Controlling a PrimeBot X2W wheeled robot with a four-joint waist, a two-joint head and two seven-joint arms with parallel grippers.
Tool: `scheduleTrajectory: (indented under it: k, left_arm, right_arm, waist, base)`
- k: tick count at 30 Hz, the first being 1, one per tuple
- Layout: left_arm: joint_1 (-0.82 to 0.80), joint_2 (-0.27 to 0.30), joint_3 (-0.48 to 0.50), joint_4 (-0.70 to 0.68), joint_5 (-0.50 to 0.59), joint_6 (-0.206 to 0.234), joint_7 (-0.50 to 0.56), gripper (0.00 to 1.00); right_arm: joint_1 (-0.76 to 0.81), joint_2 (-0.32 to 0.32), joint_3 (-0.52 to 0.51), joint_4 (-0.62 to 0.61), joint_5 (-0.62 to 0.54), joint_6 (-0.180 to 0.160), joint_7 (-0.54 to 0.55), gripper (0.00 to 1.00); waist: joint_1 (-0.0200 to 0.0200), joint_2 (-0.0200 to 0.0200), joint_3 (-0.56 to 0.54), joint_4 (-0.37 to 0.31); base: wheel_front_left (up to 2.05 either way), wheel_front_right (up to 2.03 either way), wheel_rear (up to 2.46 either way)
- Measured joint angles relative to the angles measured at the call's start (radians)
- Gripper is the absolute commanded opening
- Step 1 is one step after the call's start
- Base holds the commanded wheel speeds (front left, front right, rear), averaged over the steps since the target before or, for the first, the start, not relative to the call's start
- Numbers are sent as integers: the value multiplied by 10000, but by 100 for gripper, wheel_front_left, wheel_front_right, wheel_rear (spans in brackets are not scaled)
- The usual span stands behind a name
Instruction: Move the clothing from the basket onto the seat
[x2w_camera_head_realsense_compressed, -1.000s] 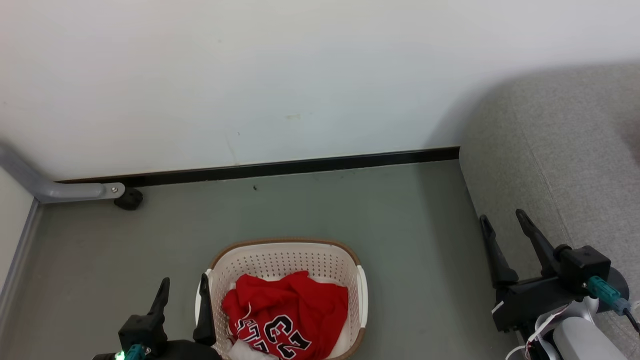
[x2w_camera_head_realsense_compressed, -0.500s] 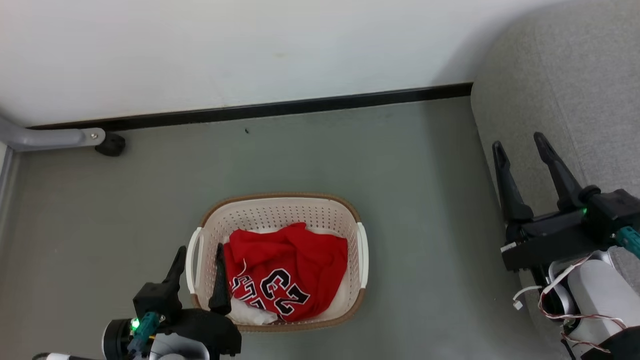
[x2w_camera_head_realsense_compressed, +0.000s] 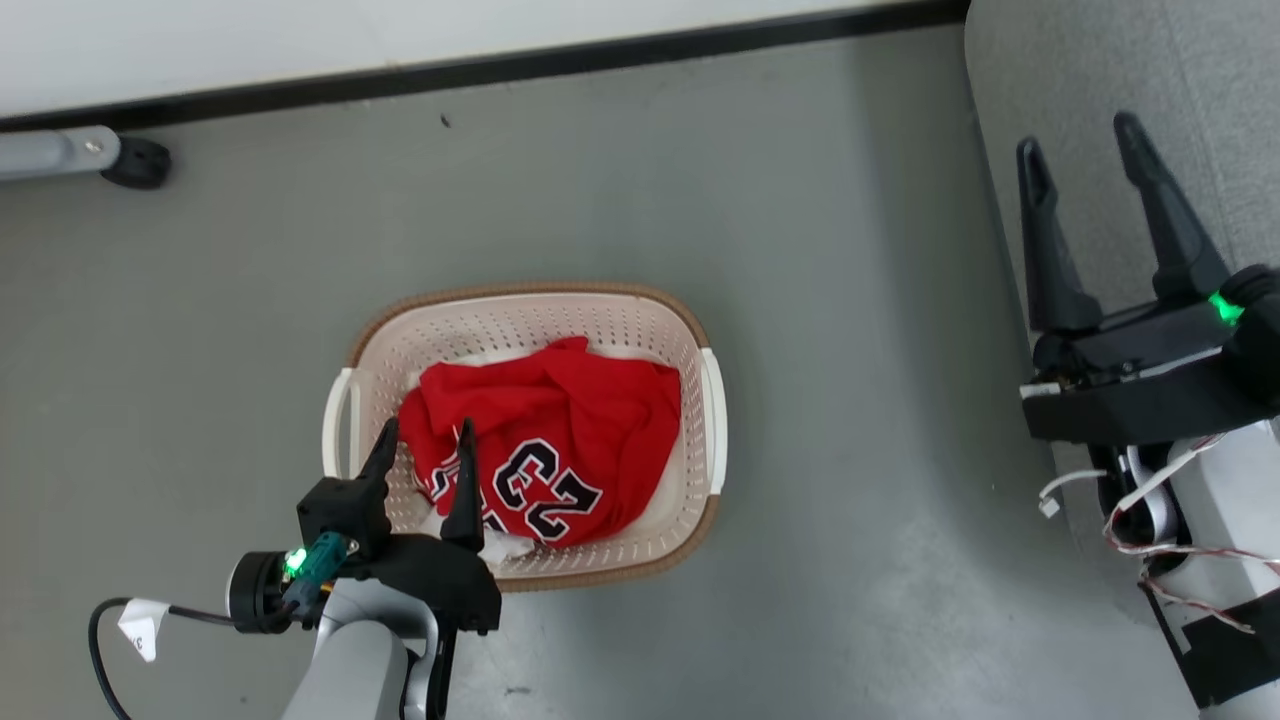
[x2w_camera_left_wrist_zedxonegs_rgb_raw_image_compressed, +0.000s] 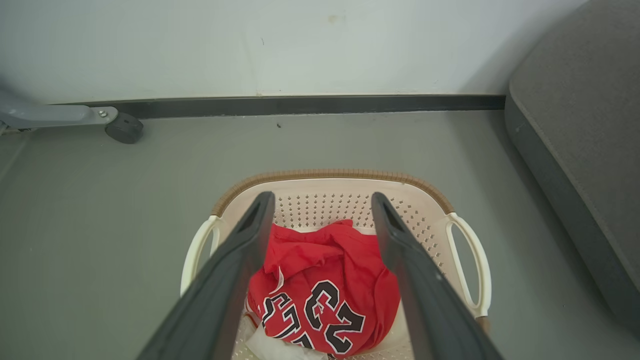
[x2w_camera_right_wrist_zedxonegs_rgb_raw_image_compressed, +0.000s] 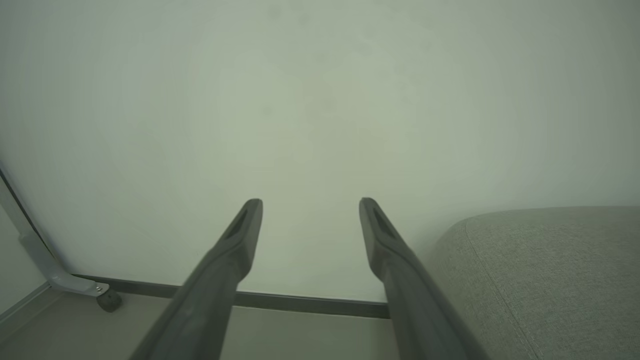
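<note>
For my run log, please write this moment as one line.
left gripper: open, over basket | right gripper: open, by seat | clothing: in basket, not yet grasped

- The left pincer (x2w_camera_head_realsense_compressed: 428, 428) had two long dark fingers (x2w_camera_left_wrist_zedxonegs_rgb_raw_image_compressed: 225, 290), tapering to narrow tips, set on a blocky black base.
- A small green light (x2w_camera_head_realsense_compressed: 295, 560) glowed at its wrist, beside a teal plug (x2w_camera_head_realsense_compressed: 322, 552).
- A thin black cable (x2w_camera_head_realsense_compressed: 200, 617) ran from that wrist and carried a white paper tag (x2w_camera_head_realsense_compressed: 140, 628).
- The left forearm (x2w_camera_head_realsense_compressed: 350, 665) was smooth and pale grey.
- The right pincer (x2w_camera_head_realsense_compressed: 1078, 135) looked the same: dark tapered fingers, a black base and a green lamp (x2w_camera_head_realsense_compressed: 1222, 307).
- Thin white and red wires (x2w_camera_head_realsense_compressed: 1160, 480) lay over the pale right forearm (x2w_camera_head_realsense_compressed: 1225, 505), which bore a black band (x2w_camera_head_realsense_compressed: 1235, 655).
</note>
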Motion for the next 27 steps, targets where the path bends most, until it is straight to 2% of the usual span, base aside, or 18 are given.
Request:
scheduleTrajectory:
  k: [16,21,27]
  left_arm:
    - [-2039,-38,-546,1992,12,-88,259,100]
    - [-2752,-44,-742,2750,293,-155,686,100]
    - [-3418,151,-882,3584,633,19,1277,100]
  right_arm:
    - [-754,-253,-146,-696,-253,12,-2,100]
    - [-953,-240,-130,-752,-290,13,-2,100]
    - [-1021,-219,-127,-861,-291,44,-2,100]
  waist:
    - [-1,0,2084,-556]
    - [-1,0,2660,-782]
    - [-2,0,3219,-1065]
  base:
    - [0,0,0]
    - [0,0,0]
    - [0,0,0]
